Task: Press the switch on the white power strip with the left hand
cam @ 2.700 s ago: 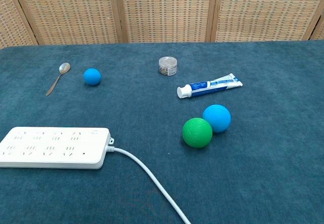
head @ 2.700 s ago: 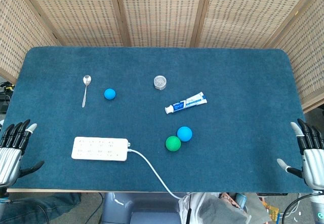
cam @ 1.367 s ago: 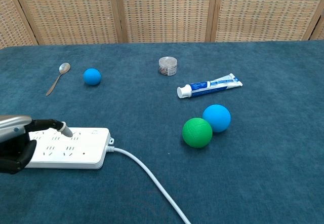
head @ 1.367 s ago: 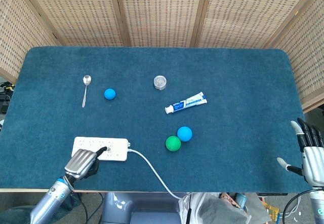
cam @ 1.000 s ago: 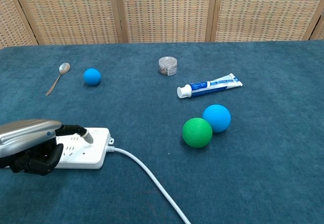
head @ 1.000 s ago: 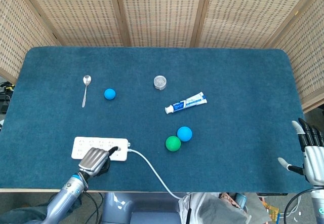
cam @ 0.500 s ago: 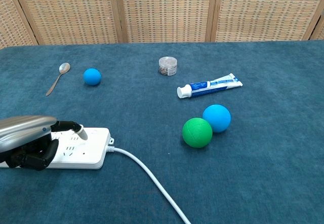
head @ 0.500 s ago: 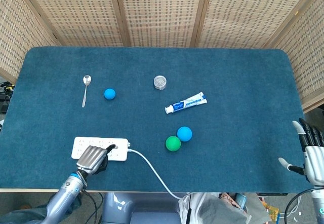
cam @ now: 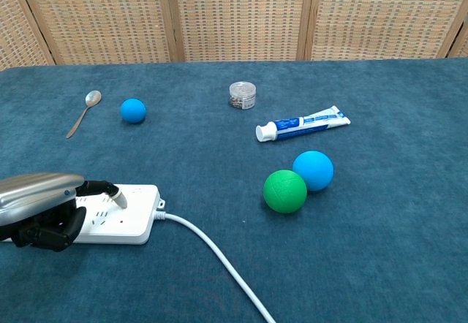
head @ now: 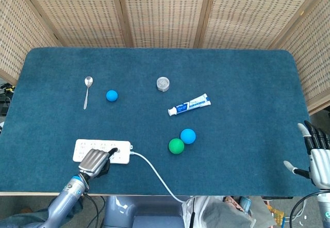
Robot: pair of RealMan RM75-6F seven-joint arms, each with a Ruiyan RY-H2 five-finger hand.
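The white power strip point(head: 121, 152) point(cam: 139, 217) lies near the table's front left edge, its cord point(head: 154, 175) point(cam: 219, 261) trailing toward the front. My left hand point(head: 94, 161) point(cam: 40, 207) rests over the strip with most fingers curled in and one finger stretched out, its tip on the strip's cord end. The switch itself is hidden under that fingertip. My right hand point(head: 317, 156) hangs at the table's right front corner, fingers apart and holding nothing; the chest view does not show it.
A green ball point(head: 176, 146) point(cam: 284, 191) and a blue ball point(head: 188, 136) point(cam: 313, 170) sit together mid-table. A toothpaste tube point(head: 189, 104) point(cam: 303, 124), a small round jar point(head: 163, 83) point(cam: 243, 94), a smaller blue ball point(head: 112, 95) point(cam: 133, 110) and a spoon point(head: 87, 91) point(cam: 83, 112) lie farther back.
My left hand came up from the table's left edge onto the power strip, slid right along it, and now holds with one fingertip at the cord end. The right hand stayed put.
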